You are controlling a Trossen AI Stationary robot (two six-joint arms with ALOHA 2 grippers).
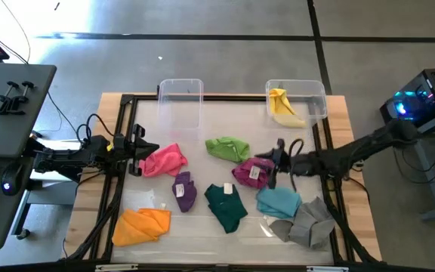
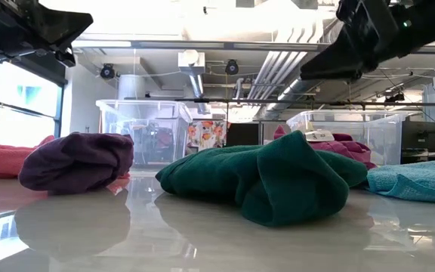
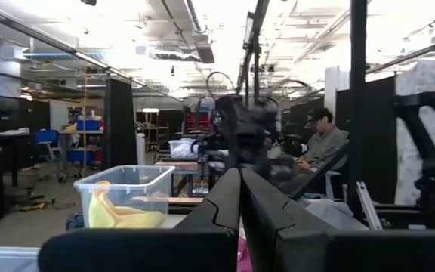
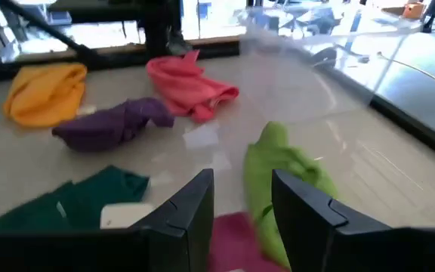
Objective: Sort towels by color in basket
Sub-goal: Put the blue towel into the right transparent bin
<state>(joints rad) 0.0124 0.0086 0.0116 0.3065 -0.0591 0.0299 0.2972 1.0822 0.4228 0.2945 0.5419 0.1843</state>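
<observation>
Several towels lie loose on the table: pink [image 1: 163,160], light green [image 1: 227,148], magenta [image 1: 249,174], purple [image 1: 184,190], dark green [image 1: 225,205], light blue [image 1: 279,201], grey [image 1: 308,223] and orange [image 1: 140,225]. A yellow towel [image 1: 284,106] lies in the right one of two clear baskets [image 1: 316,98] at the far edge. My right gripper [image 4: 242,200] hangs open over the magenta towel [image 4: 236,238], next to the light green one [image 4: 285,170], with nothing between its fingers. My left gripper [image 3: 240,204] waits shut at the table's left edge, beside the pink towel.
The second clear basket [image 1: 181,94] stands at the far edge, left of the one with the yellow towel. A black frame [image 1: 123,136] runs around the table top. Bare table shows between the baskets and the towels.
</observation>
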